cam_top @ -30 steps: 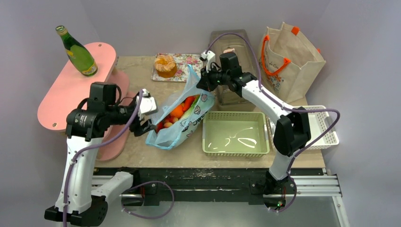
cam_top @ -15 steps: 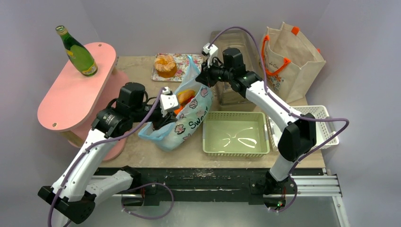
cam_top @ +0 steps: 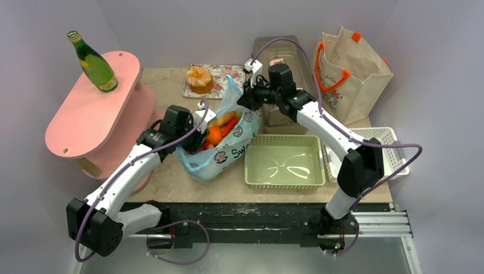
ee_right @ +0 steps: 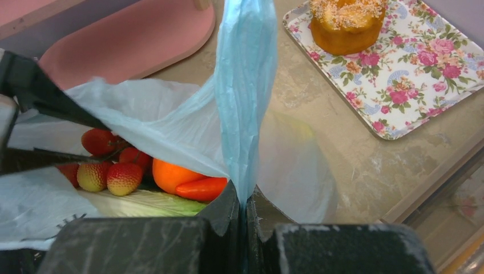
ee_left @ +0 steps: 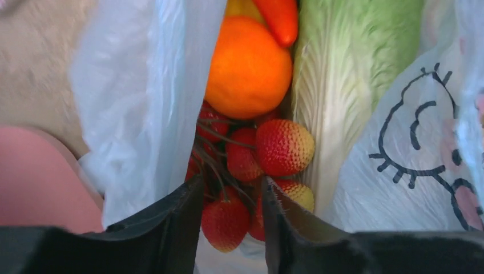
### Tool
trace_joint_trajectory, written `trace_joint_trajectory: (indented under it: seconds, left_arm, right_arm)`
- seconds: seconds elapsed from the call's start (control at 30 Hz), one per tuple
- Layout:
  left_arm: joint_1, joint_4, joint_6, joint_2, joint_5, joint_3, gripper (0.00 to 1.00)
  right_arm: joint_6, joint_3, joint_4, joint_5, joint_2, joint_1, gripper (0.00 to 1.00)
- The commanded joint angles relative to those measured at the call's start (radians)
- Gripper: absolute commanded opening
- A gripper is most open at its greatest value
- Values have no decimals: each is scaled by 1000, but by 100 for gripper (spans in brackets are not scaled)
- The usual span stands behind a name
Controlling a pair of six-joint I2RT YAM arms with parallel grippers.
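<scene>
Reaching into the mouth of the pale blue plastic bag [cam_top: 225, 157], the left gripper [ee_left: 231, 191] has its fingers apart, straddling the bunch of red strawberry-like fruit [ee_left: 274, 148]. That bunch lies low in the bag, below the orange [ee_left: 248, 65] and beside the cabbage leaf [ee_left: 348, 80]. The bag sits on the desk [cam_top: 165, 180], just left of the green basket [cam_top: 283, 162]. The right gripper [ee_right: 244, 201] is clamped on the bag's twisted handle, holding it up so the mouth gapes. To my eye, a good grasp would take the bunch by one fruit or its stems, clear of the plastic on either side, with the handle held taut. Catching the film would likely drag the whole bag along.
</scene>
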State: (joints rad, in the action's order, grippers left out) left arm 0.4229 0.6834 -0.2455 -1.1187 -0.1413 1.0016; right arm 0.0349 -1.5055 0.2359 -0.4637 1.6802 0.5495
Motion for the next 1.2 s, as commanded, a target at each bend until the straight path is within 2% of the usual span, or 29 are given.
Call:
trace_joint_trajectory:
  seconds: [0.0, 0.07, 0.17, 0.3, 0.37, 0.47, 0.53, 0.6, 0.63, 0.7, 0.83, 0.93, 1.03, 1.1, 1.13, 1.17]
  left_arm:
    - [-4, -55, 40, 5, 113, -72, 50]
    - [-11, -53, 56, 20, 123, -75, 55]
    - [-28, -59, 55, 155, -20, -80, 59]
    - [-32, -66, 51, 378, -225, -52, 74]
    - [-38, 9, 101, 380, -208, 44, 77]
    - [-71, 89, 142, 323, -122, 151, 81]
    - [-112, 115, 145, 277, -77, 177, 82]
    - [-154, 160, 150, 207, -66, 200, 83]
    - [-170, 154, 151, 188, -69, 192, 84]
    - [-181, 149, 140, 160, -68, 182, 84]
    - [-191, 118, 156, 141, -161, 153, 83]
    - [-194, 111, 198, 119, -190, 130, 81]
    - [-216, 84, 251, 101, -216, 92, 78]
    - [-223, 73, 287, 85, -223, 76, 66]
    - [-235, 75, 300, 77, -224, 77, 54]
    - [-253, 80, 310, 73, -231, 82, 34]
  right_arm:
    - [14, 4, -26, 8, -29, 5, 0]
    - [12, -10, -20, 34, -14, 6, 0]
    - [26, -53, -15, 76, -5, 4, 2]
    - [46, -143, 24, 105, -25, 5, 49]
    - [47, -174, 46, 94, -44, 8, 68]
    - [55, -203, 75, 70, -83, 38, 88]
    - [117, -204, 95, 56, -115, 79, 87]
    - [197, -186, 105, 55, -147, 143, 80]
    - [230, -169, 100, 47, -157, 172, 70]
    - [242, -139, 90, 39, -158, 219, 58]
    - [243, -95, 49, 66, -104, 292, 38]
    - [285, -27, 7, 88, -48, 328, 31]
    - [347, 105, -51, 98, -48, 366, 32]
    - [399, 182, -52, 83, -63, 396, 36]
    - [431, 216, -38, 76, -75, 406, 38]
    - [460, 250, -31, 77, -93, 420, 40]
